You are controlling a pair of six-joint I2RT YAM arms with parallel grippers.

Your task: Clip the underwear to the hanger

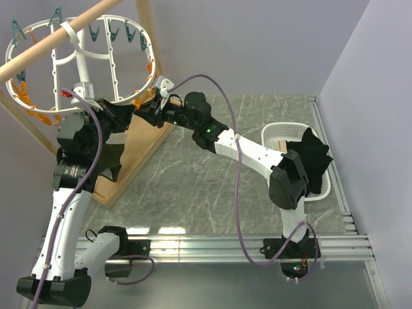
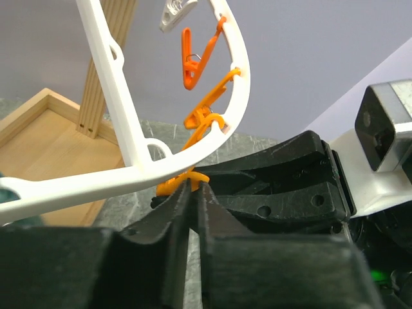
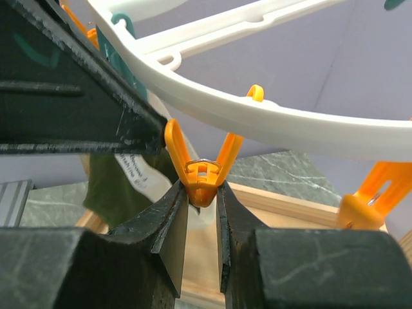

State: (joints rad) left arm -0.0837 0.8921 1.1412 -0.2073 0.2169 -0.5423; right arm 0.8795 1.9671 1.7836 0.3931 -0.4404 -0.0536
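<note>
Clipping is the step in hand; both arms reach up to the lower rim of the hanger (image 1: 82, 64); the underwear (image 3: 106, 190) hangs just beside one orange clothespin (image 3: 201, 175). The right gripper (image 3: 203, 196) pinches that pin; the left gripper (image 2: 194, 188) is nearly closed at it, and what it holds I cannot tell. Next, I judge, the cloth's edge must enter the pin's mouth.

A wooden pole (image 1: 64, 32) slants across the top left corner, and its wooden tray (image 1: 129, 174) sits on the grey marbled table (image 1: 206, 187). Well apart, at the right edge, a white basket (image 1: 277, 133) holds a black garment (image 1: 315, 158).
</note>
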